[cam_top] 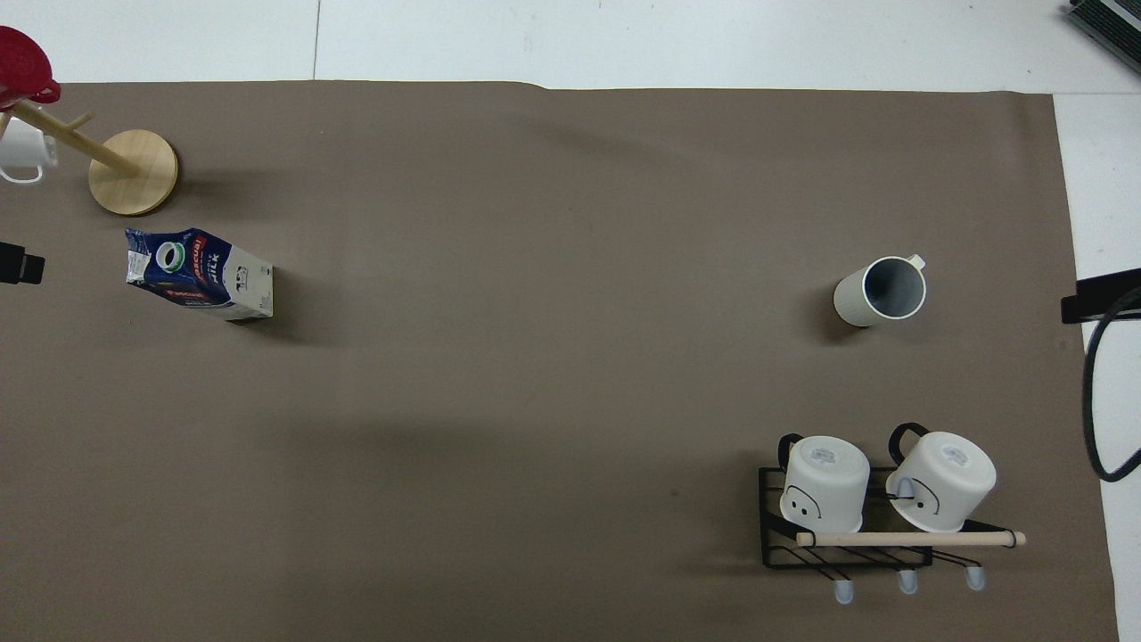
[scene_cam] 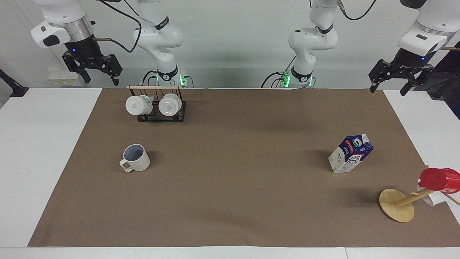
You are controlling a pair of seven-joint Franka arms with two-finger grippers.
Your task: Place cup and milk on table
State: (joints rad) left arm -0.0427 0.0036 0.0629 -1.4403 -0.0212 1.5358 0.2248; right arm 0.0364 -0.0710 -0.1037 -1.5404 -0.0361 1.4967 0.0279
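The cream-white cup [scene_cam: 135, 158] [cam_top: 879, 291] stands upright on the brown mat [scene_cam: 233, 187] toward the right arm's end of the table [scene_cam: 39, 144], handle pointing toward that end and somewhat away from the robots. The blue and white milk [scene_cam: 350, 153] [cam_top: 198, 274] carton stands upright on the mat toward the left arm's end. My right gripper [scene_cam: 101, 81] hangs open and empty in the air over the table's edge beside the mug rack. My left gripper [scene_cam: 388, 90] hangs open and empty over the mat's corner at its own end. Neither gripper touches anything.
A black wire rack [scene_cam: 161, 111] [cam_top: 847, 535] with two white mugs [cam_top: 824, 481] and a wooden bar sits nearer to the robots than the cup. A wooden mug tree [scene_cam: 397, 205] [cam_top: 132, 171] carrying a red cup [scene_cam: 439, 180] stands farther from the robots than the milk.
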